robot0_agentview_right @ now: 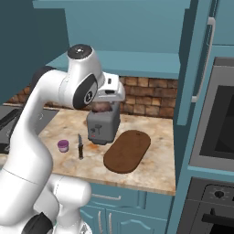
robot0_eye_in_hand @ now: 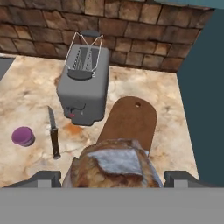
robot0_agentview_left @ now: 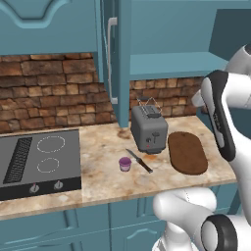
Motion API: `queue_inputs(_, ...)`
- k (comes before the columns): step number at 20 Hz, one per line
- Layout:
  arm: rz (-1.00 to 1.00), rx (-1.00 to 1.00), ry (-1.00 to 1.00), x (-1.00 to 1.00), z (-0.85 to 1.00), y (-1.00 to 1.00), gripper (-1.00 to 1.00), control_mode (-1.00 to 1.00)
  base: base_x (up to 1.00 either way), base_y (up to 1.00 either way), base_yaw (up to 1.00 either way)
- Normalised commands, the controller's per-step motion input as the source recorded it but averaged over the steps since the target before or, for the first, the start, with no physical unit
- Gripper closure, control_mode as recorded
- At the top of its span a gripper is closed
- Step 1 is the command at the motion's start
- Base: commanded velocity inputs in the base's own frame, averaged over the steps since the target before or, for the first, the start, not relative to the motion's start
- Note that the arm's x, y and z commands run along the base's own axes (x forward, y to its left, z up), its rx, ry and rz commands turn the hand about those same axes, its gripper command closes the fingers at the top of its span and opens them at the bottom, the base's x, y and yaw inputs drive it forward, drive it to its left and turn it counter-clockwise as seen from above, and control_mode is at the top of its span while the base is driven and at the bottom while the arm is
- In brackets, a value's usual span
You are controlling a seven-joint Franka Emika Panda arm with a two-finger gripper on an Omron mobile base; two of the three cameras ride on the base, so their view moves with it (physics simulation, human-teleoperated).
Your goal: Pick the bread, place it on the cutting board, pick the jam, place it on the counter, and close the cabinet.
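Brick wall and teal cupboards stand behind the bench (robot0_agentview_left: 103, 176), which is a tan, marbled stone top. On it sits a grey toaster (robot0_agentview_left: 148, 128), and I will tell where things are from that. In the hand view the bread (robot0_eye_in_hand: 114, 165) is up in the air, held between the two fingers (robot0_eye_in_hand: 47, 178), which are closed on its sides, one on each side. It hangs above the near end of the cutting board (robot0_eye_in_hand: 127, 126), which lies on the bench just to the right of the toaster. The bread looks light and a bit soft inside with a rough, crusty skin, so I think it will not slip, but a hard squeeze could dent it. Holding it across its middle, as now, seems the best place. It is a round lump with no clear front, a little wider from side to side between the fingers. The cutting board is long and flat, and its long side runs from the front of the bench back toward the wall, with a small hole at the far end. The jam (robot0_agentview_left: 125, 164) sits on the bench in front of the toaster, a little to the left, past a knife (robot0_agentview_left: 139, 161). It looks small, hard and smooth. The cabinet (robot0_agentview_left: 120, 59) door above the toaster is open
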Motion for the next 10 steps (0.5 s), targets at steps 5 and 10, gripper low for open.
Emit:
queue_inputs(5, 0.00, 0.00, 0.01, 0.00, -0.23, -0.17, 1.00, -1.00, 0.00, 0.00, 0.00)
queue_inputs(10, -0.01, 0.00, 0.00, 0.00, -0.31, -0.10, 1.00, -1.00, 0.00, 0.00, 0.00)
